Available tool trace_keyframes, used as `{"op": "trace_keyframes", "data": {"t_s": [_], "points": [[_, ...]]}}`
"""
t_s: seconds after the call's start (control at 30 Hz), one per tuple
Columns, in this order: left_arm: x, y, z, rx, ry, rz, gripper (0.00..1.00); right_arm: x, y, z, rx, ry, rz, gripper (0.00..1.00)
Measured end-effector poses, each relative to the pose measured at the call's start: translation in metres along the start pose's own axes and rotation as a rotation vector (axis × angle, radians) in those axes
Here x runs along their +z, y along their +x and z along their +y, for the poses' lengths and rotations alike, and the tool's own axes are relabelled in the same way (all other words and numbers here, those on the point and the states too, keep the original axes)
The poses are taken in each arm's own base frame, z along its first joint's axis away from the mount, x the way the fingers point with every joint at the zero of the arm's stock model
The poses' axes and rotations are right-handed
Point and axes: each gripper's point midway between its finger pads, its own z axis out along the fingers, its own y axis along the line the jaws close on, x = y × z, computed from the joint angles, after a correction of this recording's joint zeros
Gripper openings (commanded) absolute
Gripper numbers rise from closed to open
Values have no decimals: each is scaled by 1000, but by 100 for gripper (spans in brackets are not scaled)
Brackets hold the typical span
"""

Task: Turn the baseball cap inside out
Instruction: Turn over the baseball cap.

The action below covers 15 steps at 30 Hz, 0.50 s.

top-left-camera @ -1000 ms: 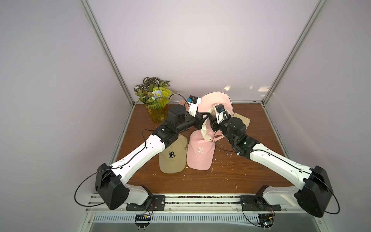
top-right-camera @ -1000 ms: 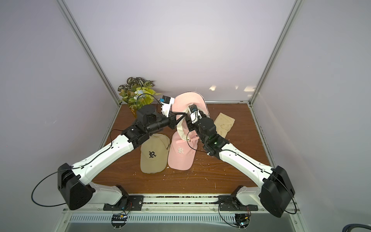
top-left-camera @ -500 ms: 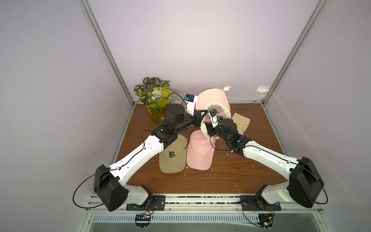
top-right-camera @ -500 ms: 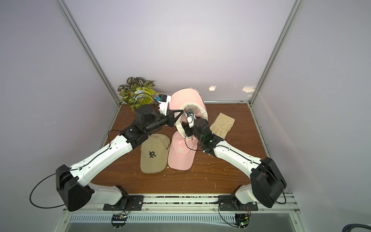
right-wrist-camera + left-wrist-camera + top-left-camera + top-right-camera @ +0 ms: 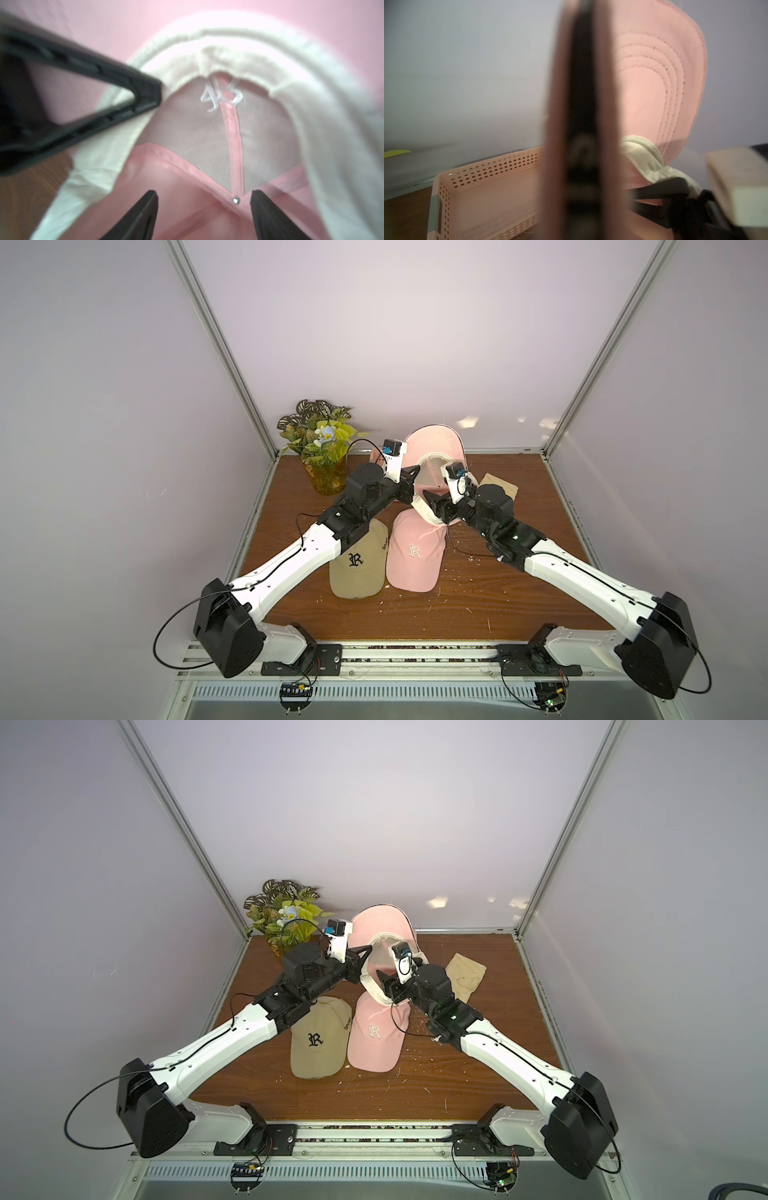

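Note:
A pink baseball cap [image 5: 436, 443] [image 5: 382, 921] hangs in the air over the back of the table, brim up and its hollow side facing forward. My left gripper [image 5: 415, 470] [image 5: 365, 950] is shut on its white sweatband at the rim. In the right wrist view a black finger [image 5: 124, 93] of that gripper presses the sweatband [image 5: 311, 124]. My right gripper [image 5: 430, 499] [image 5: 203, 194] is open inside the crown, nothing between its fingers, close to the metal rivet [image 5: 236, 200] where the seams meet. The left wrist view is mostly blurred; the stitched brim [image 5: 654, 83] shows.
A beige cap [image 5: 357, 568] and another pink cap [image 5: 413, 556] lie side by side on the wooden table below the arms. A beige cloth piece [image 5: 498, 489] lies at back right, a flower pot [image 5: 322, 448] at back left, a pink perforated basket [image 5: 483, 187] by the back wall.
My right gripper has moved down into the cap's hollow, and its fingers have spread wider. The held cap has shifted slightly left with my left gripper.

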Motion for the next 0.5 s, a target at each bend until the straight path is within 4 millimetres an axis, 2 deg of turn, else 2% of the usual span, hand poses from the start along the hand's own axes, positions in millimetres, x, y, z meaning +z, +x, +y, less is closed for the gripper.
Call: {"op": "trace_keyframes", "data": {"t_s": [0.13,0.23,0.33,0.5], "points": [[0,-13,-2,37,3,-58,5,-25,-42,-4,23,-6,-146,81],[0,-16,-2,54,2,-87,5,-39,-55,-20,37,45,-202,81],[0,-10,0,65,7,-87,5,-45,-57,-39,67,108,-223,80],[1,-5,-3,68,28,-92,3,-51,-37,-69,190,150,-215,76]]}}
